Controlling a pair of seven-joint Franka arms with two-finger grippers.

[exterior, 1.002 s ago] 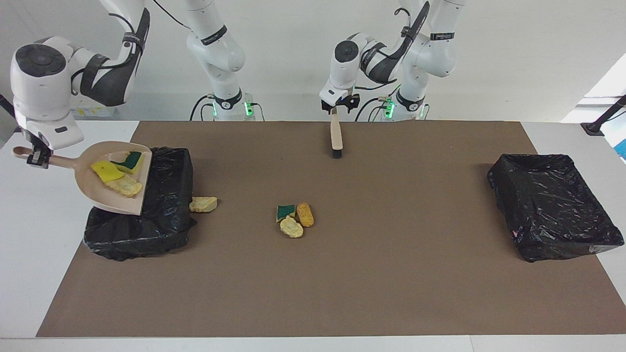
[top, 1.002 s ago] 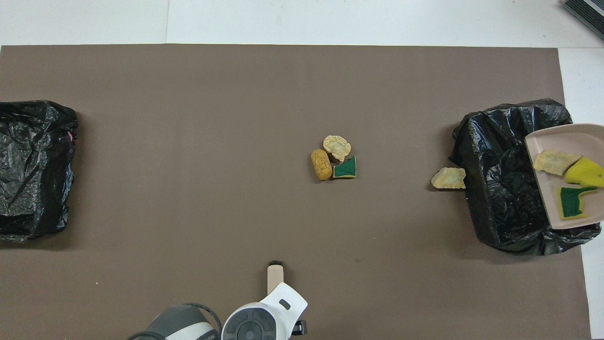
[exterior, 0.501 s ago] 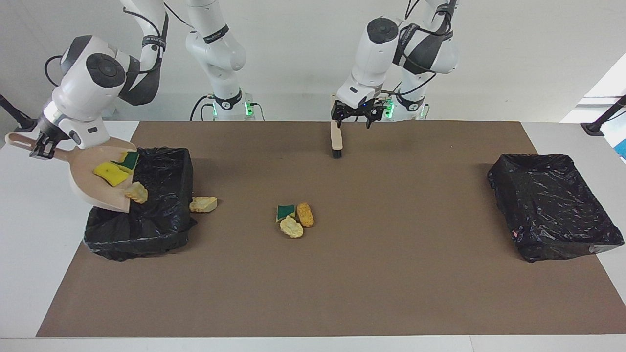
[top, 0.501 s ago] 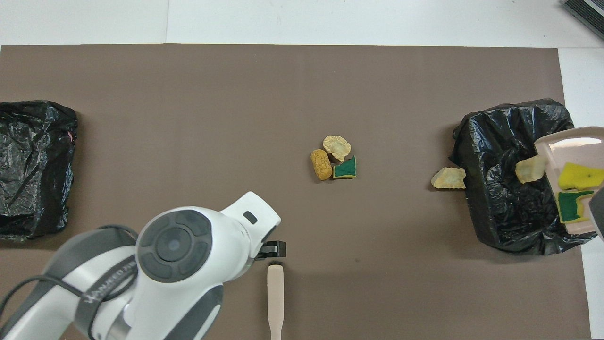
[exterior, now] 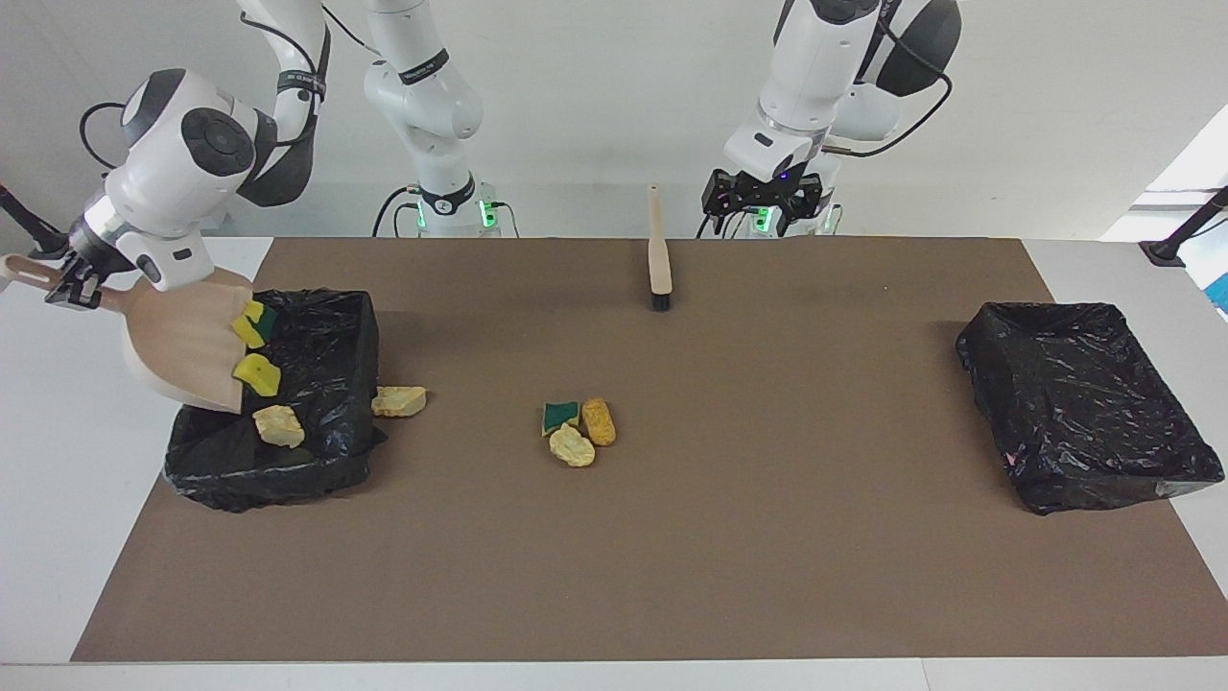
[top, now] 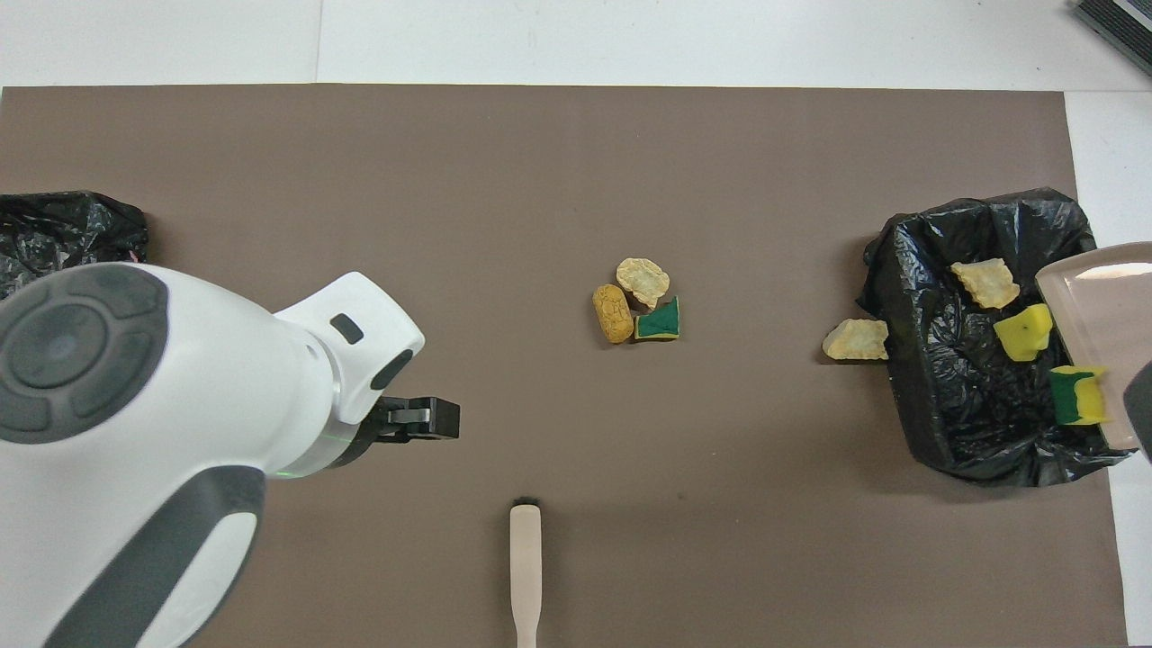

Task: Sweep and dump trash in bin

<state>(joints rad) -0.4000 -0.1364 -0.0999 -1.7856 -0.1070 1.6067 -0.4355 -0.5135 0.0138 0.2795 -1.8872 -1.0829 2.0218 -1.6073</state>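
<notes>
My right gripper (exterior: 73, 288) is shut on the handle of a beige dustpan (exterior: 182, 345), tipped steeply over a black-lined bin (exterior: 331, 336) at the right arm's end of the table. Three trash chunks leave its lip: a yellow-and-green one (exterior: 255, 322), a yellow one (exterior: 259, 374), and a tan one (exterior: 278, 425) lying in the bin. Another tan chunk (exterior: 398, 400) lies on the mat beside the bin. Three more (exterior: 578, 430) sit mid-mat. My left gripper (exterior: 761, 197) hangs open and empty, raised over the mat. The brush (exterior: 658, 257) lies on the mat, nearer to the robots than the pile.
A second black-lined bin (exterior: 1084, 403) stands at the left arm's end of the table. A brown mat (exterior: 672, 557) covers most of the white table. From overhead, the left arm's wrist covers part of that second bin (top: 63, 225).
The dustpan has tipped steeper and its three chunks have slid off toward the bin. My left gripper has let go of the brush and risen out over the mat.
</notes>
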